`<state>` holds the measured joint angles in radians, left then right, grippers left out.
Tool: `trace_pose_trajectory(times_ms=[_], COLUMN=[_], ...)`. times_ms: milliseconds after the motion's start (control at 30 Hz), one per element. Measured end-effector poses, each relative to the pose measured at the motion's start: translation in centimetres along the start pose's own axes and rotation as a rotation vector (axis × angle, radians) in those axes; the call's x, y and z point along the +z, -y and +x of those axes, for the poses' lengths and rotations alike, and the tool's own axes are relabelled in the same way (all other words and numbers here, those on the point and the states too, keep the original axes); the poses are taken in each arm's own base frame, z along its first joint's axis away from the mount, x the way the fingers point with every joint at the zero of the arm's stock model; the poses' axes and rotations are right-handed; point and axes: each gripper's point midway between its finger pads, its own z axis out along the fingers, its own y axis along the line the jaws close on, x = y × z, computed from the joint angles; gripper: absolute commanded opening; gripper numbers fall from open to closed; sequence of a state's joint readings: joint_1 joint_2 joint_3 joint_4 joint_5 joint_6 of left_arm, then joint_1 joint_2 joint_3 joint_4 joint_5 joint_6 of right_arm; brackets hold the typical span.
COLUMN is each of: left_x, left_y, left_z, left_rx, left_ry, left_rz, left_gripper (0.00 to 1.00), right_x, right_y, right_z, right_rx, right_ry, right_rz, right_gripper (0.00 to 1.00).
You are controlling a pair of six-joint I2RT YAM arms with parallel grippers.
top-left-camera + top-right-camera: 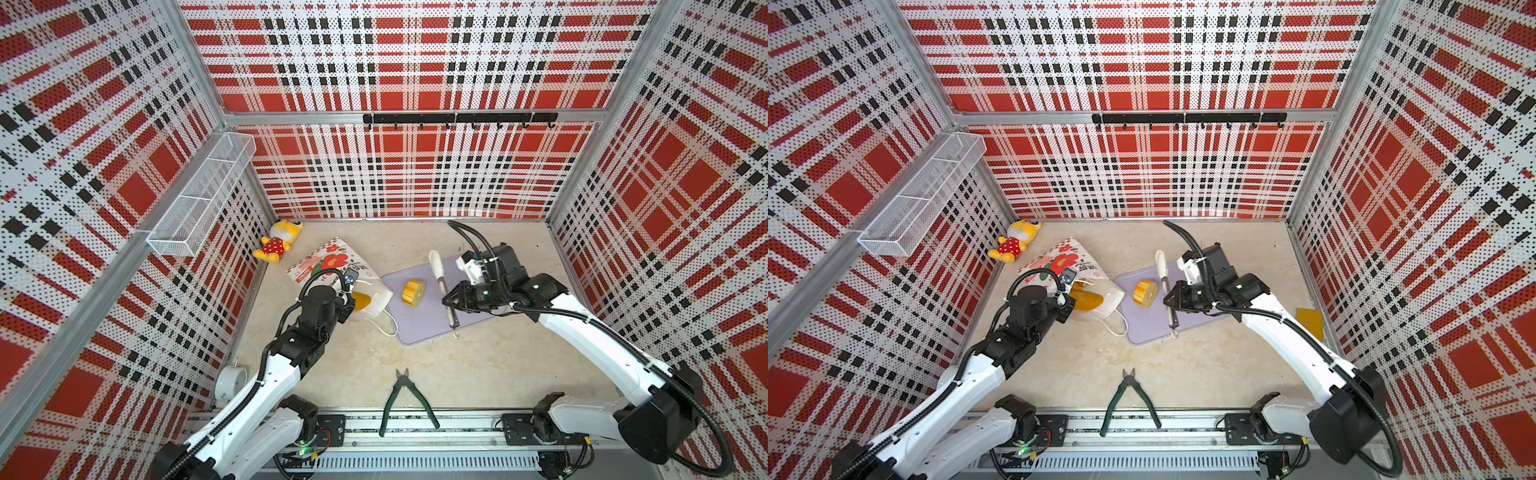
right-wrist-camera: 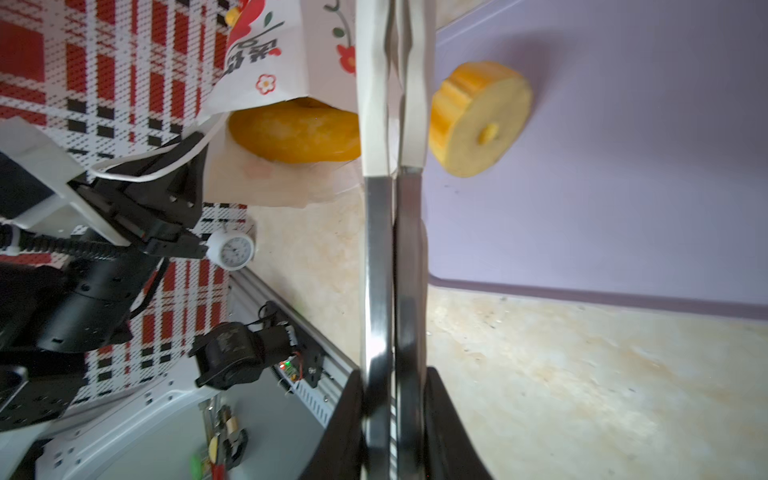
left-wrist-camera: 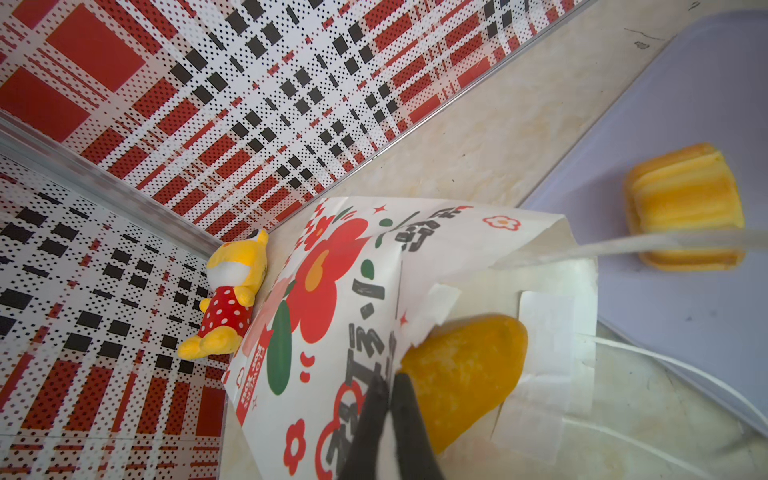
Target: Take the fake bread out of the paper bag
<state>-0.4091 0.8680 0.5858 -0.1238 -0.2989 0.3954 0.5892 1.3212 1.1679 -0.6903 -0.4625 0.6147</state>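
Pliers lay low centre in both top views. Left gripper fingers together, pinched rim of paper bag, bag lying left of centre; long loaf poked from mouth. Right gripper clamped tongs over lilac tray; fluted cake on it. Plush doll farther, upper left.

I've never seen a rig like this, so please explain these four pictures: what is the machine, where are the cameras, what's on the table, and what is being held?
It is a two-armed robot; each arm ends in a two-finger gripper. Two pictures look down from overhead, and the other two come from cameras on the wrists. On the table lie a paper bag with a loaf showing in its mouth, a tray bearing a cake, a doll, pliers and a clock. The left gripper pinches the bag's rim. The right gripper holds tongs.
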Motion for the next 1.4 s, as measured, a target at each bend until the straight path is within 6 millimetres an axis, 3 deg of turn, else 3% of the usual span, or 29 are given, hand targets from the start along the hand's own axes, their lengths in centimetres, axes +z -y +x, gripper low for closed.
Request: trace_pose_trajectory(times_ms=[133, 333, 700, 867, 1133, 1400], left_x=[-0.2, -0.3, -0.2, -0.2, -0.2, -0.1], left_y=[-0.1, 0.0, 0.1, 0.1, 0.3, 0.9], left_z=[-0.1, 0.0, 0.1, 0.1, 0.1, 0.0], left_rx=[-0.01, -0.012, -0.012, -0.012, -0.01, -0.011], left_ry=[0.01, 0.009, 0.009, 0.009, 0.011, 0.012], left_rz=[0.0, 0.002, 0.005, 0.005, 0.009, 0.032], left_gripper=[0.0, 0.0, 0.0, 0.0, 0.0, 0.0], right_x=[3.6, 7.1, 9.3, 8.0, 3.9, 0.1], right_y=[-1.3, -0.8, 3.2, 3.9, 5.3, 4.8], right_z=[0.3, 0.8, 4.5, 5.7, 7.8, 8.0], right_rx=[0.023, 0.085, 0.176, 0.169, 0.178, 0.155], right_ry=[-0.059, -0.099, -0.163, -0.137, -0.067, 0.015], right_rz=[-0.056, -0.089, -0.04, -0.036, 0.037, 0.053], right_gripper=[0.0, 0.0, 0.0, 0.0, 0.0, 0.0])
